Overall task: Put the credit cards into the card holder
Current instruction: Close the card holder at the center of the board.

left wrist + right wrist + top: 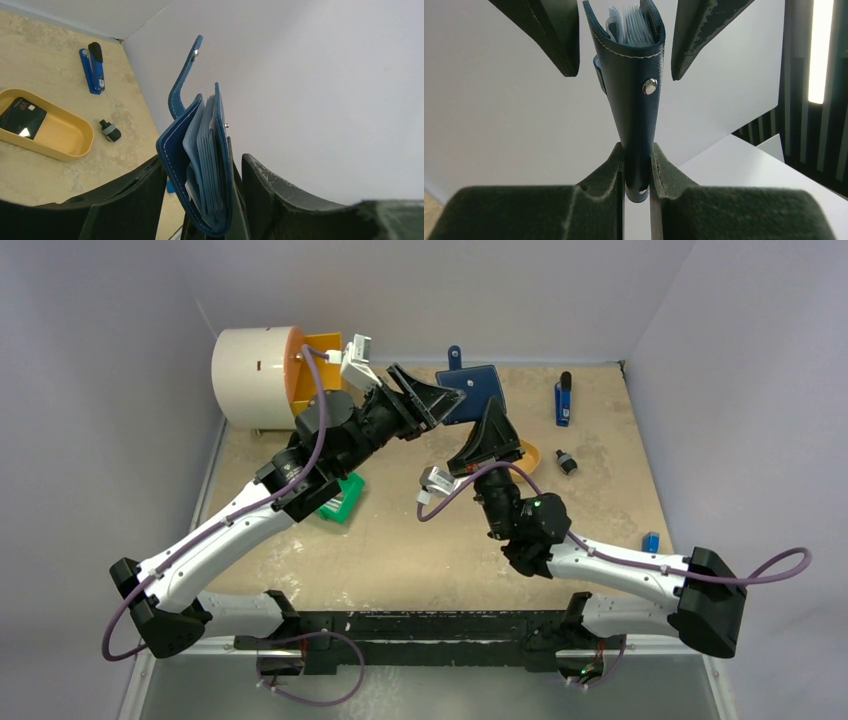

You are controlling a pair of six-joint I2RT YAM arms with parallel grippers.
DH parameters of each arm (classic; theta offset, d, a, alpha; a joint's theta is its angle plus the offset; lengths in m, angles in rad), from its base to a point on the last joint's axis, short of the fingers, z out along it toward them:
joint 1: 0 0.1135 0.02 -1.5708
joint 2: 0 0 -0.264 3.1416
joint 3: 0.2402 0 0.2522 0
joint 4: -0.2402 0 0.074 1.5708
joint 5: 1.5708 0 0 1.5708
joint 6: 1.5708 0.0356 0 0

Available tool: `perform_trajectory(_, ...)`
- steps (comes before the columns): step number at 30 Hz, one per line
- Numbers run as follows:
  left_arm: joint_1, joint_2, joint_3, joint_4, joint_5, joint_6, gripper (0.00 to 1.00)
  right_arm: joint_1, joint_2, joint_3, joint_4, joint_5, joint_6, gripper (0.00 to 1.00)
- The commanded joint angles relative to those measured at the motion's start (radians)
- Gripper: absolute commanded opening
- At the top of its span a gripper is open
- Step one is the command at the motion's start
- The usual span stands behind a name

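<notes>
The navy card holder [636, 75] is held up off the table, its snap tab [185, 75] sticking up. My right gripper [638, 150] is shut on its folded lower edge. My left gripper [204, 159] stands open around the holder's open end, with a finger on each side and a gap showing at the right finger [280, 190]. Pale blue sleeves [207, 150] fan out inside the holder. A black credit card [22, 117] lies in the yellow tray [70, 142]. From above, both grippers meet at the holder [475, 388] near the back of the table.
A blue stapler [563, 400] and a small black cylinder [566, 462] lie at the back right. A green bin [340, 502] sits under the left arm. A large white drum [255, 375] stands at the back left. A small blue item [651, 540] lies by the right edge.
</notes>
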Motion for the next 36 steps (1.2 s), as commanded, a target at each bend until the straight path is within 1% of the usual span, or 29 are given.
perform_trajectory(1,-0.004,-0.010,0.015,0.101,0.018,-0.017,0.53,0.012,-0.007,0.022,0.086,-0.007,-0.011,0.00)
perform_trajectory(8,-0.004,-0.016,-0.001,0.122,-0.005,-0.017,0.37,0.025,0.003,0.021,0.092,-0.004,-0.017,0.00)
perform_trajectory(15,-0.005,-0.004,-0.005,0.124,0.000,-0.015,0.38,0.035,0.009,0.023,0.096,0.000,-0.025,0.00)
perform_trajectory(17,-0.004,-0.001,-0.005,0.126,0.004,-0.015,0.37,0.037,0.010,0.023,0.097,0.000,-0.025,0.00)
perform_trajectory(19,-0.006,0.001,-0.008,0.130,0.009,-0.014,0.26,0.038,0.011,0.023,0.098,0.002,-0.025,0.00)
perform_trajectory(22,-0.004,-0.005,-0.009,0.121,0.010,0.002,0.05,0.039,0.009,0.025,0.097,0.012,-0.018,0.00)
perform_trajectory(23,-0.005,-0.009,-0.009,0.113,0.002,0.009,0.00,0.041,0.007,0.029,0.084,0.027,-0.005,0.04)
perform_trajectory(25,-0.005,-0.025,-0.013,0.093,-0.027,0.024,0.00,0.052,0.003,0.050,0.021,0.088,0.046,0.48)
perform_trajectory(26,-0.003,-0.036,-0.020,0.092,-0.048,0.032,0.00,0.067,0.003,0.072,-0.039,0.136,0.108,0.62)
perform_trajectory(27,-0.004,-0.049,-0.027,0.091,-0.076,0.044,0.00,0.083,0.005,0.094,-0.100,0.178,0.161,0.72)
perform_trajectory(28,-0.003,-0.066,-0.034,0.057,-0.105,0.060,0.00,0.100,0.005,0.107,-0.161,0.209,0.213,0.93)
perform_trajectory(29,-0.003,-0.083,-0.037,0.038,-0.142,0.075,0.00,0.114,0.002,0.116,-0.219,0.228,0.274,0.98)
perform_trajectory(30,-0.003,-0.101,-0.038,0.014,-0.177,0.098,0.00,0.124,-0.002,0.129,-0.304,0.240,0.347,0.99)
perform_trajectory(32,-0.003,-0.141,-0.035,-0.042,-0.246,0.165,0.00,0.131,-0.025,0.192,-0.560,0.231,0.606,0.99)
perform_trajectory(33,-0.003,-0.164,-0.031,-0.083,-0.287,0.200,0.00,0.131,-0.042,0.238,-0.746,0.183,0.779,0.99)
perform_trajectory(34,-0.003,-0.188,-0.024,-0.127,-0.335,0.234,0.00,0.129,-0.059,0.284,-0.912,0.102,0.934,0.99)
perform_trajectory(35,-0.003,-0.214,-0.023,-0.177,-0.379,0.277,0.00,0.104,-0.073,0.317,-1.027,0.031,1.050,0.99)
perform_trajectory(36,-0.003,-0.254,-0.025,-0.225,-0.419,0.316,0.00,0.077,-0.089,0.333,-1.098,-0.077,1.154,0.99)
